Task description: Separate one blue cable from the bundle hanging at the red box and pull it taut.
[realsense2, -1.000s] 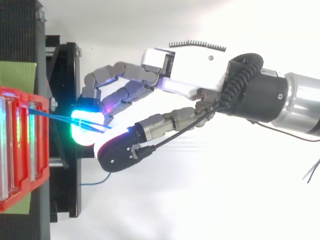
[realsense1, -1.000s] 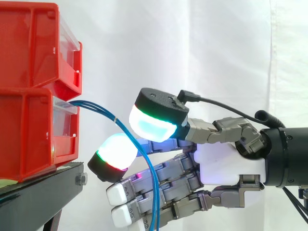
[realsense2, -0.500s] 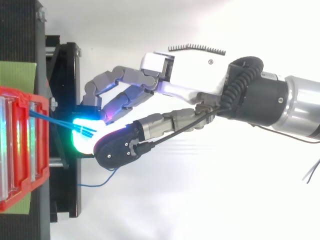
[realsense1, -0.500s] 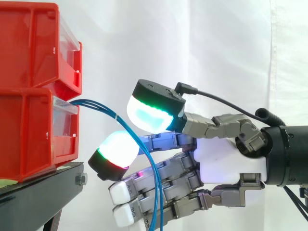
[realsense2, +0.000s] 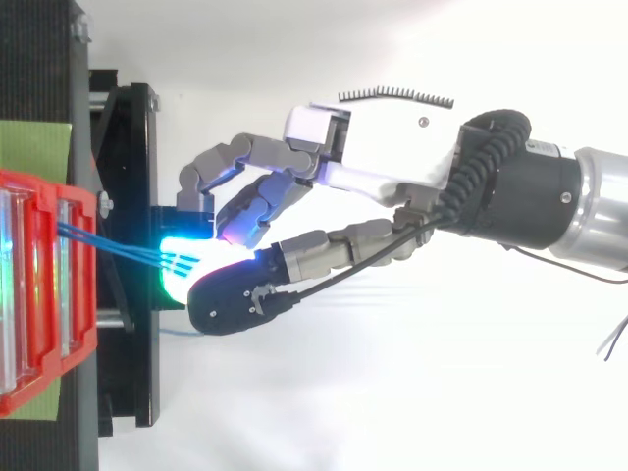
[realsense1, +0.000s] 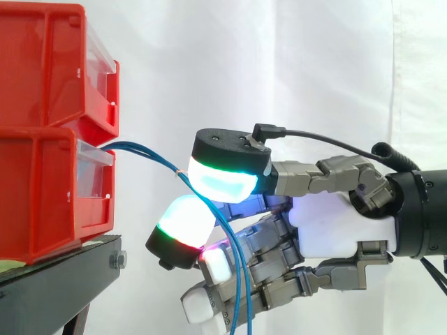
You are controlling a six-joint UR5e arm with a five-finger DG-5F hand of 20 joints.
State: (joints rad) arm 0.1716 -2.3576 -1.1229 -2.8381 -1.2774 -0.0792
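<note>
My hand (realsense1: 336,225) pinches the blue cables (realsense1: 136,146) between two glowing pads; they run out from the red box (realsense1: 42,199).

A black stand (realsense1: 63,279) sits at the lower left, with a bolt (realsense1: 117,260) on its right corner. A white curtain (realsense1: 279,63) hangs at the far side. Seen from above, a green sheet (realsense2: 34,147) lies on the stand's left part.

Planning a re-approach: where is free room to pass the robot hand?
Free: above the robot hand, right of the upper red bin, against the white curtain. Crowded: between the lower red bin and the fingertips, where the blue cables span and hang.
</note>
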